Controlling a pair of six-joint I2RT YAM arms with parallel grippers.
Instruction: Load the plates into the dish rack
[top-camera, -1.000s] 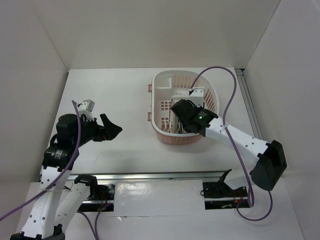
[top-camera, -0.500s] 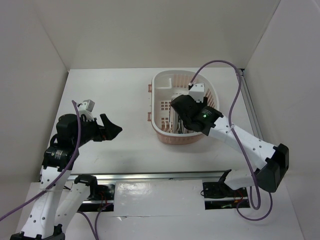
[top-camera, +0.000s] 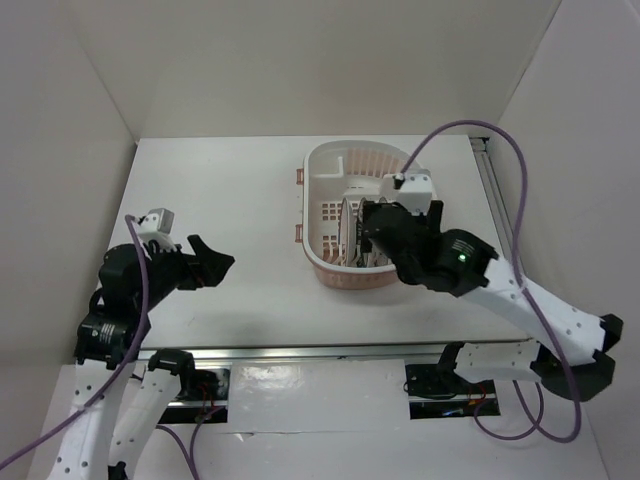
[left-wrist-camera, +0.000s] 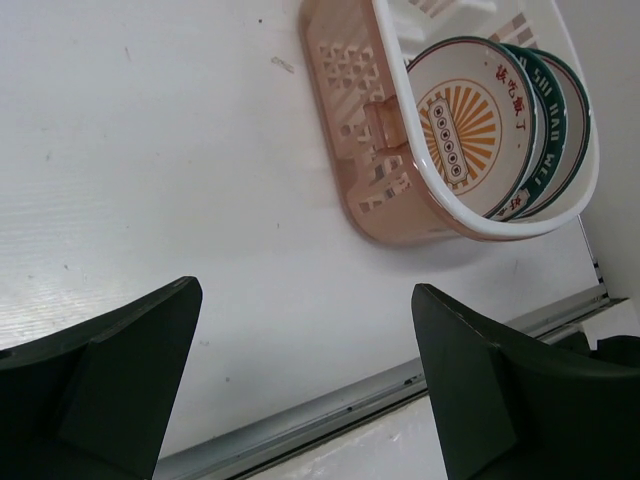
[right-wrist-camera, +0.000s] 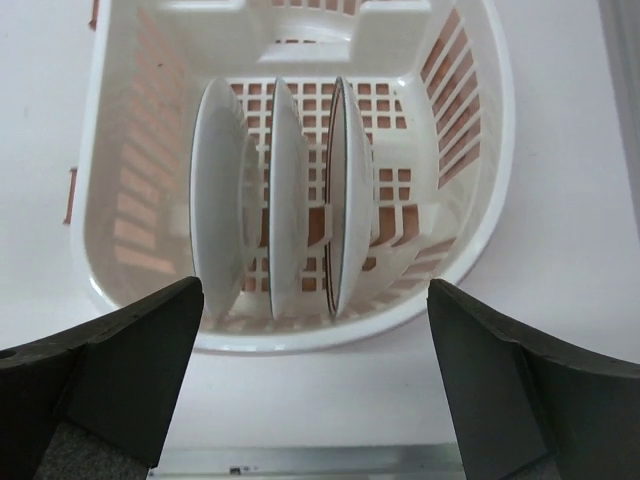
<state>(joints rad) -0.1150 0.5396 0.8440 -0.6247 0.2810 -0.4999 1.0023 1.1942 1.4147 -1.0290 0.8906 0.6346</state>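
Right wrist view: three plates (right-wrist-camera: 220, 210) upright on edge, side by side, inside the dish rack (right-wrist-camera: 480, 200) on the bench (right-wrist-camera: 570, 200). Right gripper (right-wrist-camera: 313, 320) wide open, empty, hovering above them. Left gripper (left-wrist-camera: 305, 300) wide open, empty, well apart.

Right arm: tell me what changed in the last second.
The right gripper opened and drew back out of the dish rack, leaving three plates standing in it. The left gripper drifted slightly left, open. The rack stayed put.
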